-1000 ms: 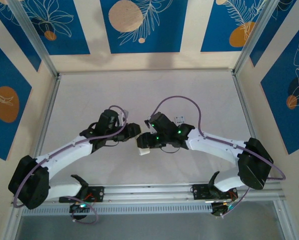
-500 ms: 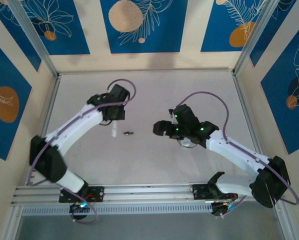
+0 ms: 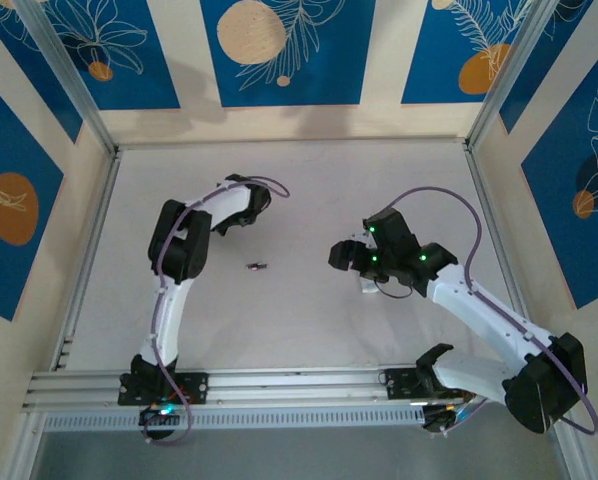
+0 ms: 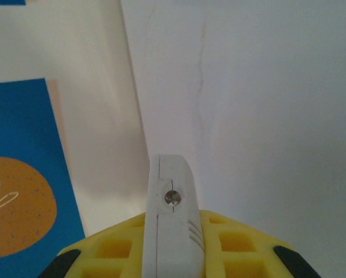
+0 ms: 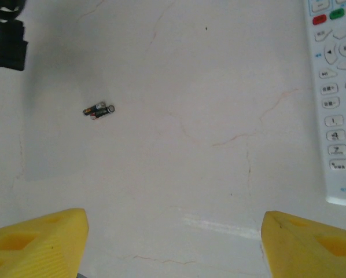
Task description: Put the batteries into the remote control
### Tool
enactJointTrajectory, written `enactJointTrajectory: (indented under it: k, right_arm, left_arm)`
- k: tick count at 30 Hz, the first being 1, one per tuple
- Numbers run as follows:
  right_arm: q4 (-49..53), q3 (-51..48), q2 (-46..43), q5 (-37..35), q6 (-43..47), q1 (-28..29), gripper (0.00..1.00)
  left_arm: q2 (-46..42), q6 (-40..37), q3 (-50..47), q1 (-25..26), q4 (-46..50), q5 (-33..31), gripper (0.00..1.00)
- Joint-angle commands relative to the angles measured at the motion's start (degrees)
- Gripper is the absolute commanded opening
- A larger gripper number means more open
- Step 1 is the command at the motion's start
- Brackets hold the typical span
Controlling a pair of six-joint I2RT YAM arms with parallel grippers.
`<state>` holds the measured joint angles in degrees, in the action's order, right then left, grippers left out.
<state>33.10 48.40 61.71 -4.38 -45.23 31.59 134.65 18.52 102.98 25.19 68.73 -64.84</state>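
Table (image 3: 299, 180): pale, matt, flat. The right wrist view picks out hairline veins like fine cracks. From overhead it reads as plain off-white.
Walls (image 3: 279, 50): cream panels with blue fields, orange discs and white leaf outlines, framed by metal rails.
Left arm (image 3: 169, 250): white shells, black joints, purple cable. It is folded sharply, with the forearm reaching over the far left-middle of the table.
Right arm (image 3: 479, 305): same build, stretched toward the table's middle, with green lights on the wrist.
Left pincer (image 4: 173, 255): clenched on the white casing, with yellow grid-moulded pads pressing on both flanks.
Right pincer (image 5: 173, 243): released. Its yellow ribbed pads sit wide apart in the bottom corners, with bare table between them. From overhead it appears as a dark head (image 3: 341, 256).
Remote control (image 5: 338, 98): flat white slab, keypad up, rows of small buttons with a red and a green one near the top. It lies on the table at the right edge of the right wrist view. From overhead it is mostly hidden under the wrist.
White casing (image 4: 170, 226): slim, smooth plastic, seen edge-on, with a rounded tip, a seam down its length, a small round metal spot and three short ribs. I cannot tell whether it is a remote.
Batteries (image 3: 257, 266): tiny dark cylinders with copper-orange bands, lying together on the table between the two pincers and touching neither. In the right wrist view (image 5: 99, 109) they lie ahead and left of the released pads, well apart from them.
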Motion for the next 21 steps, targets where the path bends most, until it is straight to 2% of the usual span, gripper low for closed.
enactJointTrajectory:
  k: [1,5,9,14,17,21]
  right_arm:
    - [1.5,-1.8,-2.0,1.9,0.5,-1.0,0.79]
    - [2.3,-2.3,-3.6,2.0,0.8,-1.9,0.79]
    - [1.6,-3.2,-4.0,2.8,0.5,-2.9,0.79]
    - [1.2,-2.7,-3.7,3.6,0.8,-3.7,0.79]
    - [2.2,-2.2,-3.1,2.6,1.3,-4.6,0.79]
    - [2.0,-1.3,0.3,-0.4,3.4,-6.9,0.80]
  left_arm:
    - [3.8,-3.8,3.1,-0.4,-3.1,0.7,0.17]
    - [4.1,-2.6,4.2,-0.2,-4.8,4.4,0.29]
    - [0.6,-3.8,1.2,-0.3,-9.1,10.2,0.47]
    - [-3.9,-2.6,-0.8,-0.3,-9.7,16.6,0.53]
    - [-10.7,-2.6,-3.1,-0.2,-11.9,25.5,0.64]
    - [-22.9,-1.0,-6.4,0.0,-14.1,41.3,0.78]
